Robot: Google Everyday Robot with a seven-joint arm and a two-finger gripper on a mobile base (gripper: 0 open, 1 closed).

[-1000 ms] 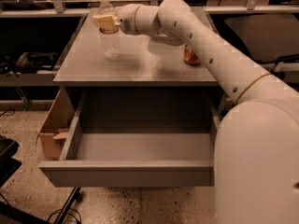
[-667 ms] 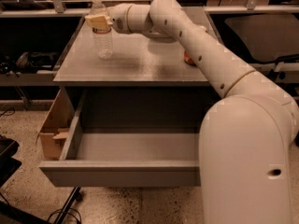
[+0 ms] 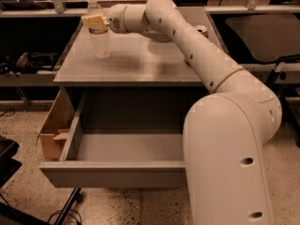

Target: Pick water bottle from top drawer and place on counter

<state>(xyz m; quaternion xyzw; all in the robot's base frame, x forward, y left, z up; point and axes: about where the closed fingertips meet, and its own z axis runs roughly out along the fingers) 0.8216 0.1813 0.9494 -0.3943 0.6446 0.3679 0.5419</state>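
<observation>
The water bottle (image 3: 99, 36), clear with a white cap, stands upright at the far left of the grey counter (image 3: 140, 64). Its base is on or just above the surface; I cannot tell which. My gripper (image 3: 95, 22) reaches in from the right and is shut on the bottle's upper part, with its tan fingers (image 3: 93, 20) around the label band. The top drawer (image 3: 117, 172) is pulled wide open below, and the part of its grey floor that shows is bare. My arm hides the drawer's right side.
A red soda can (image 3: 202, 30) stands on the counter's far right, partly behind my arm. An open cardboard box (image 3: 52, 128) sits on the floor to the left of the drawer. Dark shelving and cables lie at the left, and a black chair is at the right.
My gripper has moved left across the counter with the water bottle in it. The drawer has stayed open.
</observation>
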